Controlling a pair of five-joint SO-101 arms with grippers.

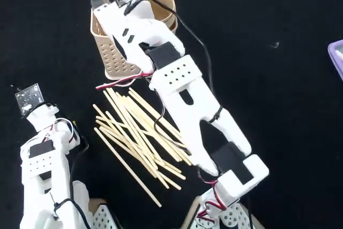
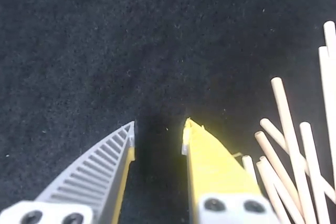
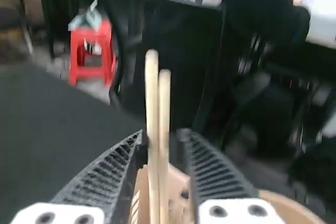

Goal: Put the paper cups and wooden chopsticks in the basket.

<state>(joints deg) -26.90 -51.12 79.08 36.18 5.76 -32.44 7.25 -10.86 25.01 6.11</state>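
The right claw is opening around two wooden chopsticks. They stand upright between its two black fingers and stick out well past the fingertips. Directly below this claw is the basket, a tan one with a perforated wall. Inside it, just beside the claw, there are round brown rims that look like the paper cups; I cannot tell how many there are.

The left claw is released, with a clear gap between its grey ribbed finger and its yellow finger and nothing in it. It points down at the black bench, close above the surface. The pile of chopsticks lies loose on the bench near this claw, on the side of the yellow finger, between the two arms. The sticks cross one another in a fan shape. The pile is well apart from the right claw and just outside the basket.
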